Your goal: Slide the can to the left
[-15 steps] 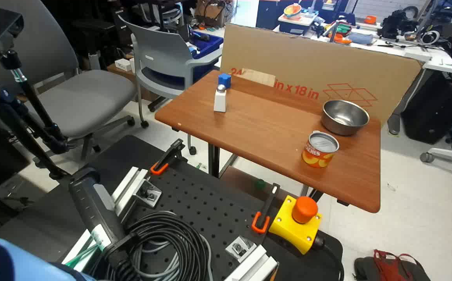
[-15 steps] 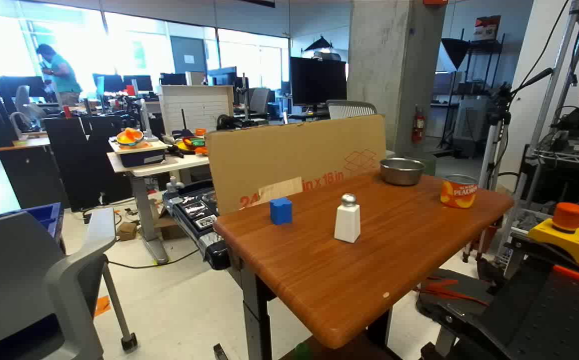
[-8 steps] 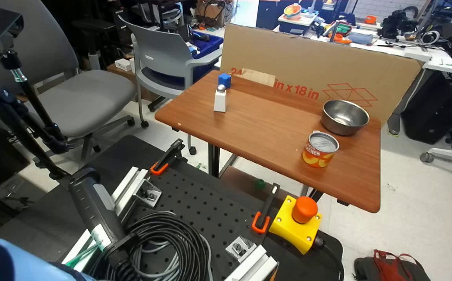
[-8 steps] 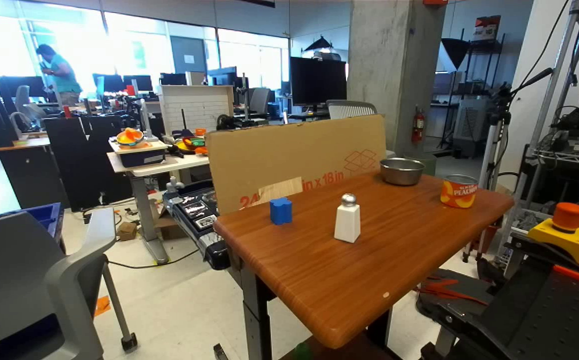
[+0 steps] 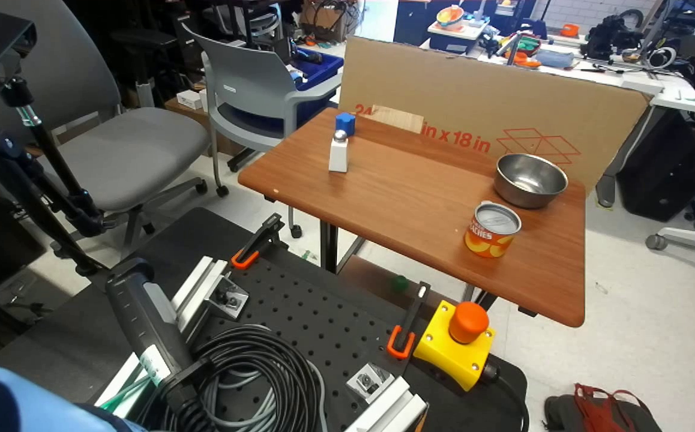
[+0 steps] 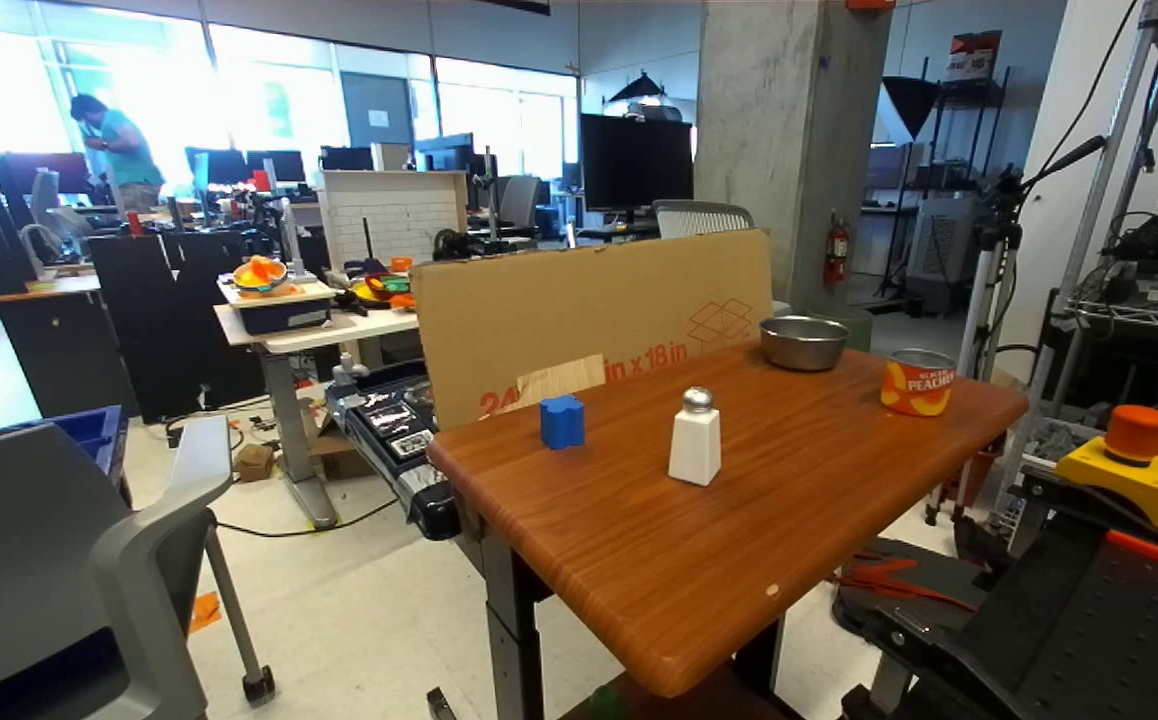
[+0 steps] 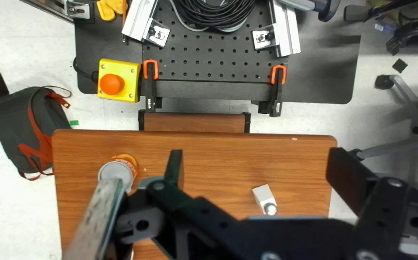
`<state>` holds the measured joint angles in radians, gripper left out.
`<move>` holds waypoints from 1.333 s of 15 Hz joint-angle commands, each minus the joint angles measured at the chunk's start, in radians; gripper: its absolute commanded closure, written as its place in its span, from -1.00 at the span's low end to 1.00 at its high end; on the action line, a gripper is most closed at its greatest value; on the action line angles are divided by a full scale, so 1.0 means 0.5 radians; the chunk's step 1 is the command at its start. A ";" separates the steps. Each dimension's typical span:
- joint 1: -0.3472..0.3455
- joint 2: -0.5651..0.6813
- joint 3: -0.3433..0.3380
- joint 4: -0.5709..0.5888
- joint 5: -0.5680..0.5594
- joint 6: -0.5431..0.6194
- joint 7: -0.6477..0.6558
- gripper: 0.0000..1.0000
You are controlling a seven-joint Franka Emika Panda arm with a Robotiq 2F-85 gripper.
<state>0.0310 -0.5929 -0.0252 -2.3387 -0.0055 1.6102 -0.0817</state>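
Place: a lab, with office furniture in it
Pegboard [image 5: 323, 309]: black, near side in an exterior view, with coiled cable [image 5: 263, 351] on it and a yellow button box [image 5: 443, 345] beside it at right
Chairs [image 5: 245, 90]: 2 grey, at left there
Monitors [image 6: 636, 162]: far side in an exterior view
Desk [image 6: 349, 328]: white, cluttered, far left
Wire shelving [image 6: 1149, 318]: at right

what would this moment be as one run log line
can: upright on table, apart from bowl | jaws: open, empty, clear of can | slide left: apparently not started
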 commanded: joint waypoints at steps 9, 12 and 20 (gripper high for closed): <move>-0.585 0.571 -0.559 0.174 -0.462 0.754 -0.005 -1.00; -0.656 0.932 -0.610 0.295 -0.500 0.996 0.042 -1.00; -0.606 1.603 -0.558 0.556 -0.639 1.194 0.290 -1.00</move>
<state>-0.2927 0.1297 -0.3172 -2.1086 -0.2655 2.1980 0.0108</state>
